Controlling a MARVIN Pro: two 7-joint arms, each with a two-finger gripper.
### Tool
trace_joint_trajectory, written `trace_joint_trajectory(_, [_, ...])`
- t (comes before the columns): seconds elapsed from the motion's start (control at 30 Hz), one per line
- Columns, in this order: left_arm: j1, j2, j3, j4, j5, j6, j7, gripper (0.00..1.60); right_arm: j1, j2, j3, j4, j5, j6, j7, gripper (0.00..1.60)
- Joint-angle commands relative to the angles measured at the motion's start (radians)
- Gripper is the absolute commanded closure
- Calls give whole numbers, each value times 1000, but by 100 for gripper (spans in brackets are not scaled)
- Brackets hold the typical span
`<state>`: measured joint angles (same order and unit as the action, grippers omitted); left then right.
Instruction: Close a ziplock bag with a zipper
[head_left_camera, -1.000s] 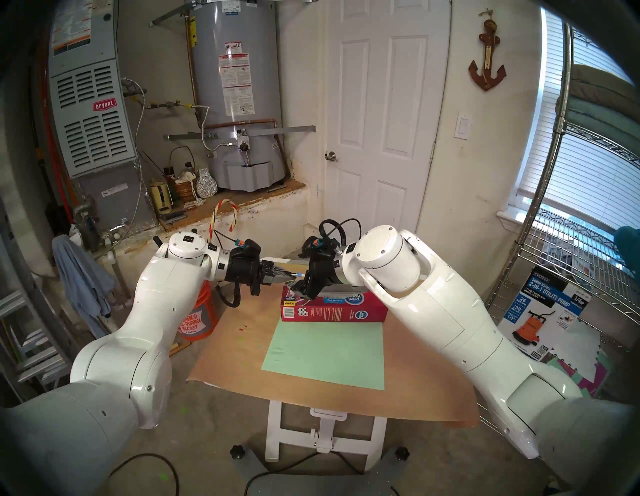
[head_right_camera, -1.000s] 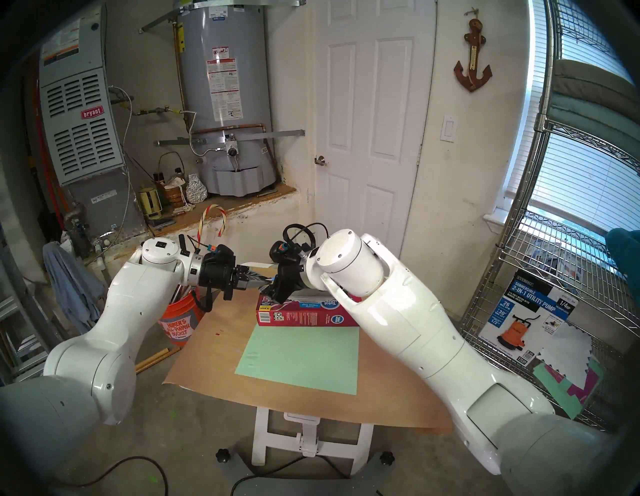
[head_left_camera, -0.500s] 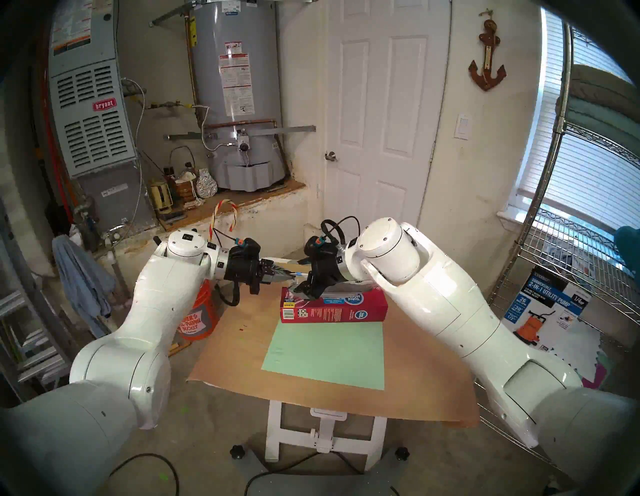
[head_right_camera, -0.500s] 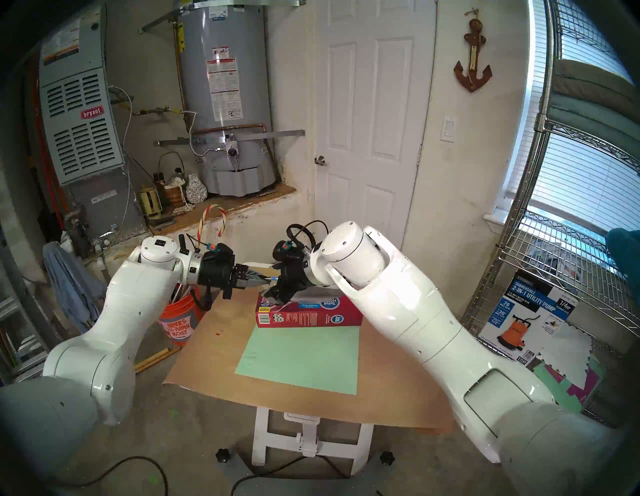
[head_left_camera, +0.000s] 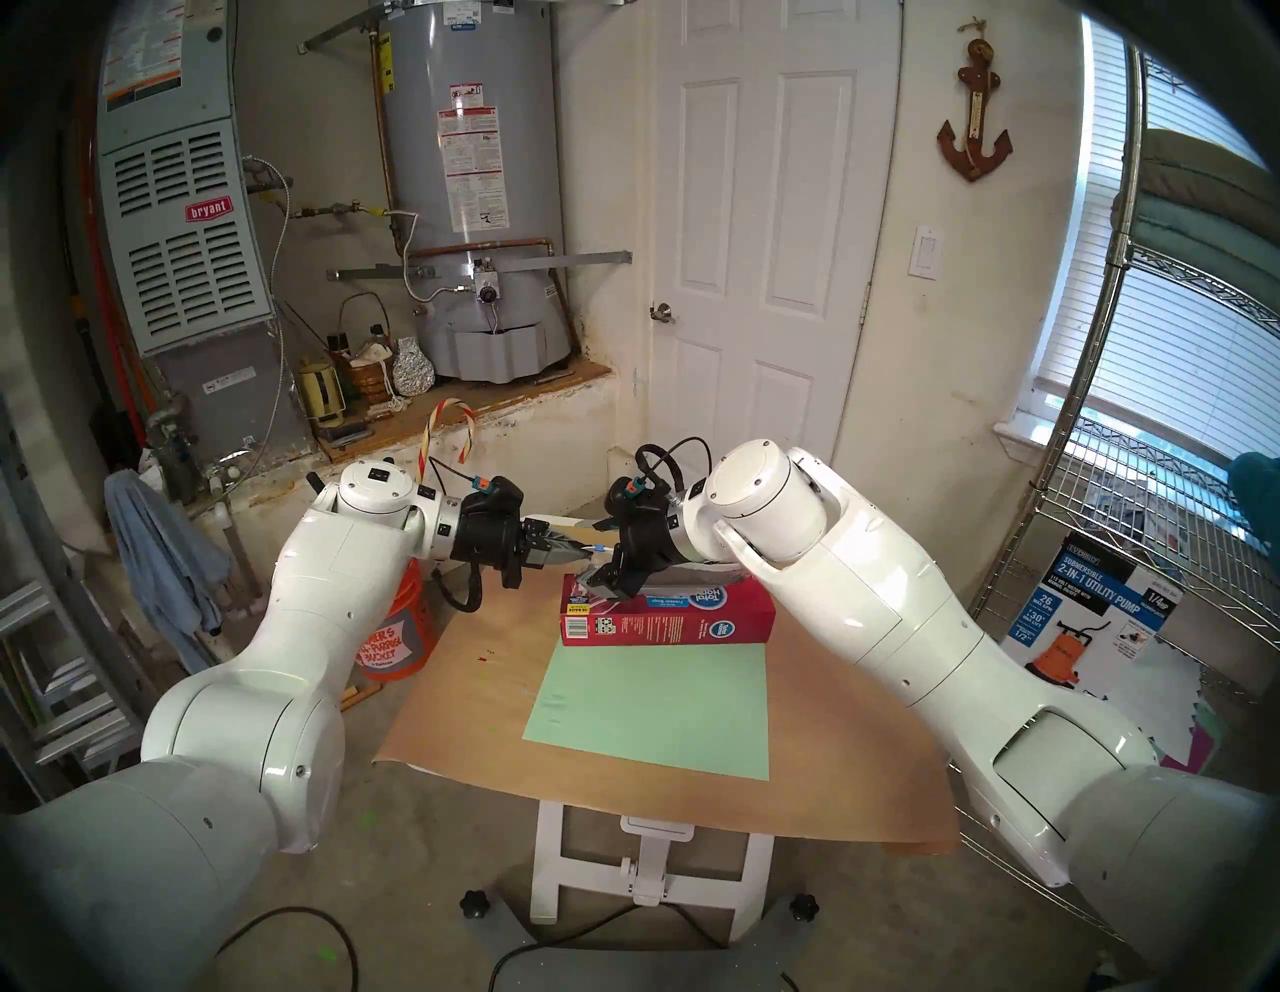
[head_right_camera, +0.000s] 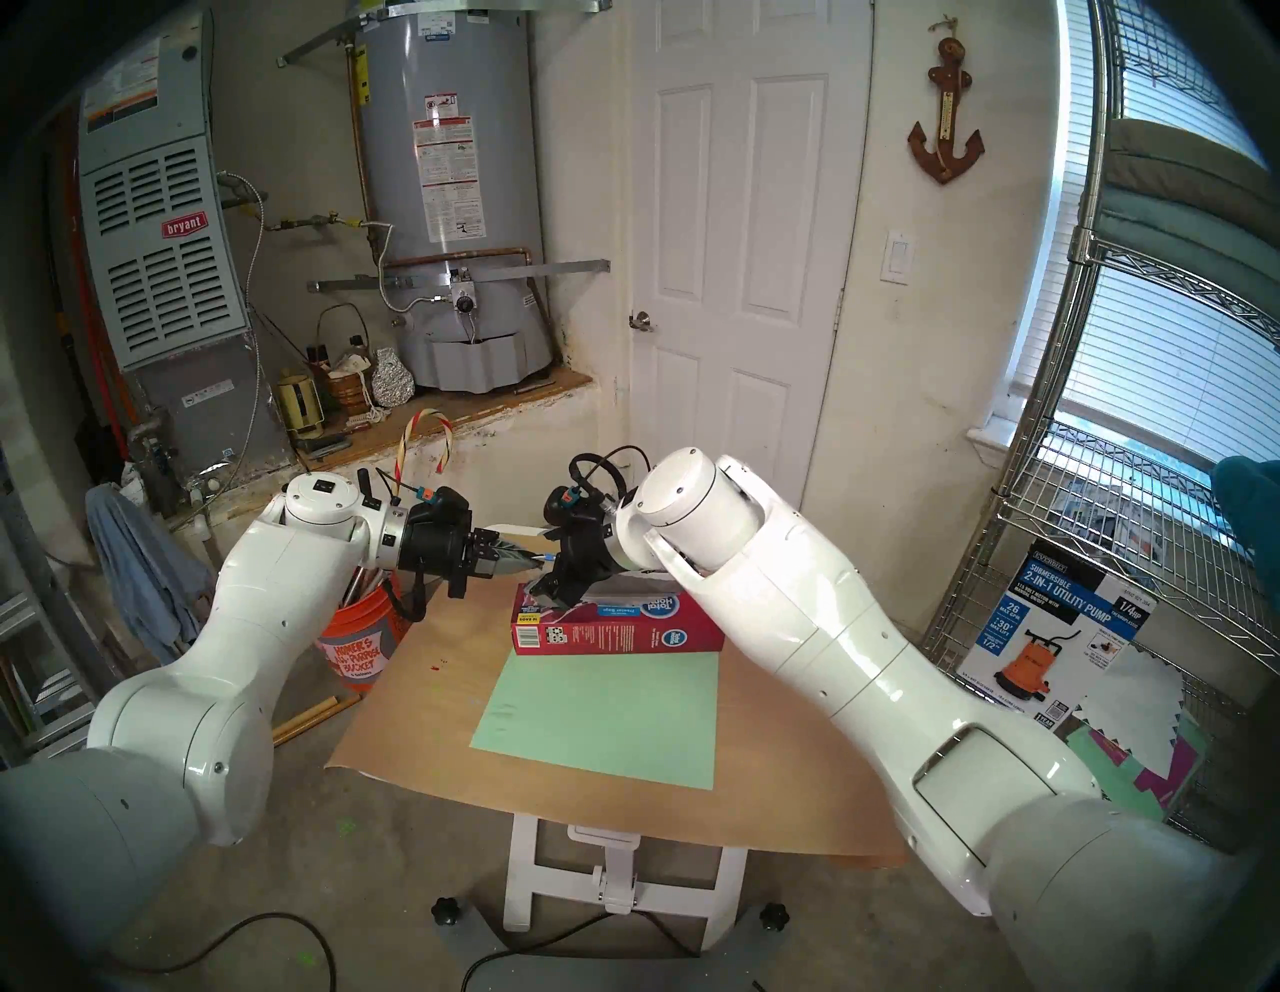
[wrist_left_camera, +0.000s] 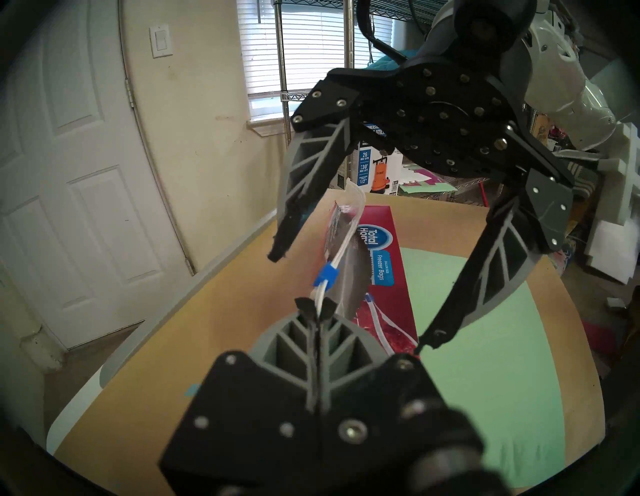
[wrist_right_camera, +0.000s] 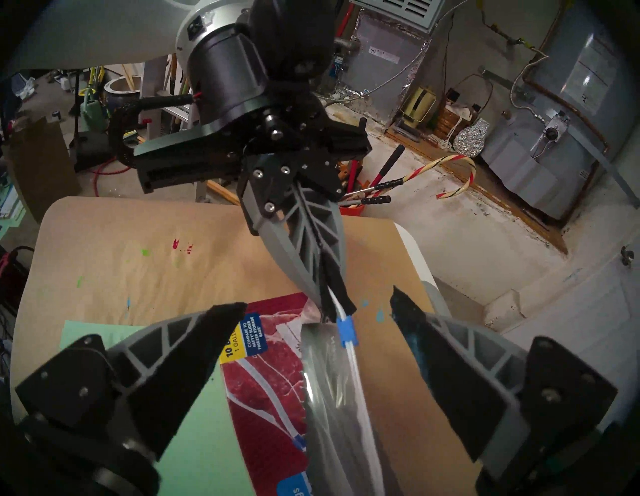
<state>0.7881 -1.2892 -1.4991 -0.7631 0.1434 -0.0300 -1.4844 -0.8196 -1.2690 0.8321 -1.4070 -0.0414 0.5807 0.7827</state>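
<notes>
The clear crinkled ziplock bag (wrist_right_camera: 332, 398) hangs edge-up above the red box (head_left_camera: 679, 616), its white track strip on top. My left gripper (wrist_left_camera: 317, 306) is shut on the end of that strip. The blue zipper (wrist_left_camera: 326, 275) sits on the track right beside the left fingertips, and it also shows as the zipper (wrist_right_camera: 346, 331) in the right wrist view. My right gripper (wrist_right_camera: 317, 304) faces the left one, open wide. One of its fingers stands on each side of the bag's edge and zipper, and neither touches them. From the head, both the left gripper (head_left_camera: 582, 551) and the right gripper (head_left_camera: 602, 571) meet over the box's left end.
The red freezer-bag box lies at the back of the paper-covered table (head_left_camera: 471, 700), behind a green sheet (head_left_camera: 651, 700). An orange bucket (head_left_camera: 398, 644) with tools stands by the table's left side. A wire rack (head_left_camera: 1143, 499) stands to the right.
My right arm has shifted slightly, its wrist edging a little toward the left gripper with the jaws still open. The left arm and the bag have stayed put.
</notes>
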Motion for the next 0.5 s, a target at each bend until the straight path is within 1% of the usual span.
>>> trace_joint_trajectory(0.0, [-34,3,-3,-5,-3,0,1,160,45,-39,2,8,-5,-23,-7,41])
trace_joint_trajectory(0.13, [-38,7,-5,0,-2,-2,1,160,49,-32,-2,17,-14,-28,2,51])
trace_joint_trajectory(0.17, [-39,8,-5,1,-1,-3,1,160,48,-31,-2,17,-15,-28,3,51])
trace_joint_trajectory(0.23, [-42,9,-5,3,-1,-3,1,160,47,-27,-5,18,-20,-30,6,43])
trace_joint_trajectory(0.37, [-47,12,-6,9,-2,-5,1,160,41,-24,-7,22,-27,-36,6,49])
trace_joint_trajectory(0.43, [-49,12,-6,12,-2,-7,1,160,41,-25,-7,27,-30,-41,4,47])
trace_joint_trajectory(0.47, [-50,13,-6,14,-2,-7,1,160,40,-26,-6,29,-32,-43,4,51])
